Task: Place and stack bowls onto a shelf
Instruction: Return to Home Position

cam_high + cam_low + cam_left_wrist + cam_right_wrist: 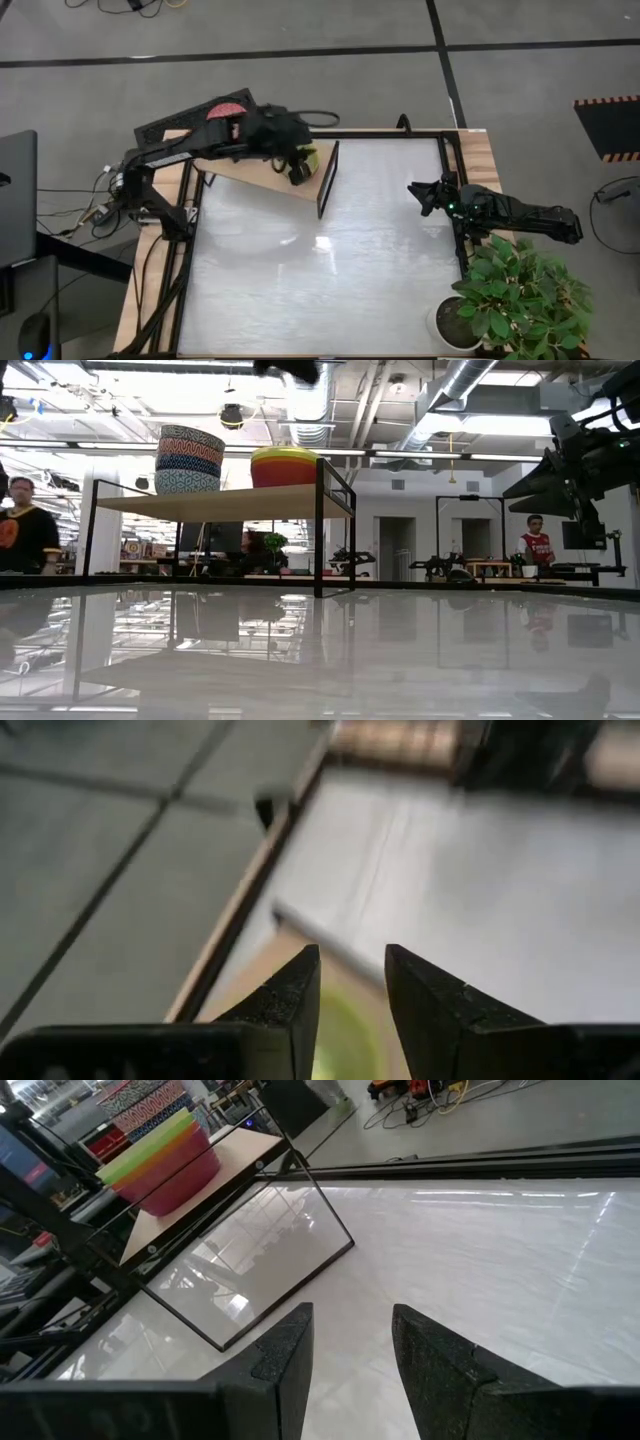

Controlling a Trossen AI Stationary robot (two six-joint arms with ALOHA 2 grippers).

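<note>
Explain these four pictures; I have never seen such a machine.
This is a two-armed robot at a silvery table. One camera looks straight down, one looks level across the tabletop, and one sits on each wrist. On the raised wooden shelf stand two stacks of bowls: a patterned stack and a plain stack topped yellow. The left gripper hangs above the plain stack, open and empty. The right gripper waits at the table's right side, open and empty. A potted plant sits at one corner.

Bowls (pixel 309 157) mostly under left arm (pixel 205 147)
</note>
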